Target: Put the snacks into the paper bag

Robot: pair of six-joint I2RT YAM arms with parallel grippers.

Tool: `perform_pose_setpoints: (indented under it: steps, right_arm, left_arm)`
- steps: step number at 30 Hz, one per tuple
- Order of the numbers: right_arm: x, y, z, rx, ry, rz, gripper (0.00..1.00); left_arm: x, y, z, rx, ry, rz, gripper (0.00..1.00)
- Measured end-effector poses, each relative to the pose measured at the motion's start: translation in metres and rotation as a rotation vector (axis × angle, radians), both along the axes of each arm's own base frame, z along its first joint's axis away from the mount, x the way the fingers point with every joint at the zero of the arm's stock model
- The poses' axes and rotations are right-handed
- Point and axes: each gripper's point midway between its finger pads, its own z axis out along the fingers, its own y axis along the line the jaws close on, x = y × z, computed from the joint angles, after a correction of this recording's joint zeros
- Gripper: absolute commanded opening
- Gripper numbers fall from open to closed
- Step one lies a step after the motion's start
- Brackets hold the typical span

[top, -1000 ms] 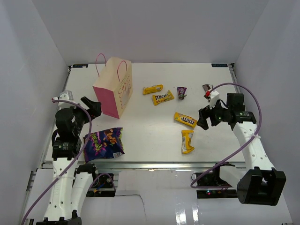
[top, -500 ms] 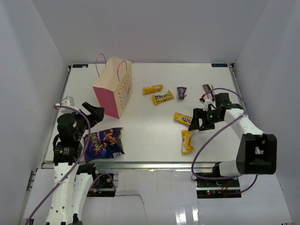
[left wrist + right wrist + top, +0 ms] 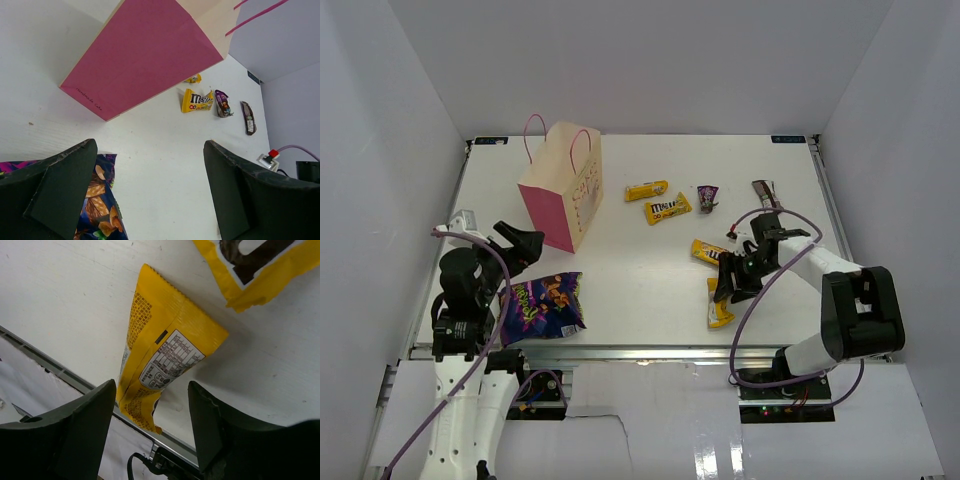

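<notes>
Beneath the spread right tool [image 3: 152, 434] lies a yellow candy packet [image 3: 161, 356].

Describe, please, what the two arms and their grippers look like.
Left arm and right arm share white links and black joint housings, each trailing a looping lilac cable. Left gripper and right gripper have two chunky matte-black fingers apiece.

Light is coming evenly from overhead — bright and diffuse. The paper bag [image 3: 560, 200] is casting a faint, soft shadow on the table [image 3: 640, 290]. In the right wrist view the right fingers [image 3: 75, 435] are blurring dark, while the yellow packet [image 3: 155, 355] is showing sharp print.
</notes>
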Motion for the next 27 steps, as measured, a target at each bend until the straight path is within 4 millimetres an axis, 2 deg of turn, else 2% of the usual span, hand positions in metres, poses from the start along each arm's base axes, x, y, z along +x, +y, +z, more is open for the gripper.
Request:
perform_pose_setpoints:
  steps: [5,6,9,13,16,18,20,23,27]
  right_arm:
    - [-0.006,0.012,-0.009,-0.006,0.026,0.033,0.43]
    - [-0.006,0.013,-0.01,-0.006,0.031,0.036,0.31]
    - [-0.004,0.016,-0.011,0.006,0.043,0.038,0.14]
    - [0.008,0.025,0.002,0.049,-0.006,0.075,0.11]
    - [0.027,0.039,0.028,0.101,-0.131,0.174,0.1]
    - [0.047,0.055,0.06,0.136,-0.286,0.29,0.1]
    - [0.069,0.079,0.106,0.174,-0.484,0.423,0.09]
    - [0.097,0.132,0.2,0.227,-0.849,0.632,0.09]
    - [0.105,0.214,0.314,0.307,-1.243,0.784,0.08]
  left_arm:
    - [-0.005,-0.001,0.007,-0.014,-0.027,0.002,0.98]
    - [-0.006,-0.001,0.006,-0.017,-0.026,0.003,0.98]
    - [-0.006,-0.002,0.005,-0.022,-0.019,0.001,0.98]
    - [-0.007,-0.002,0.003,-0.023,-0.01,-0.004,0.98]
    - [-0.008,-0.004,0.003,-0.021,-0.011,-0.014,0.98]
    - [-0.008,-0.005,0.003,-0.016,-0.013,-0.024,0.98]
    - [-0.009,-0.006,0.003,-0.011,-0.015,-0.035,0.98]
    - [-0.01,-0.008,0.005,-0.003,-0.026,-0.049,0.98]
    - [-0.012,-0.01,0.011,0.002,-0.056,-0.064,0.98]
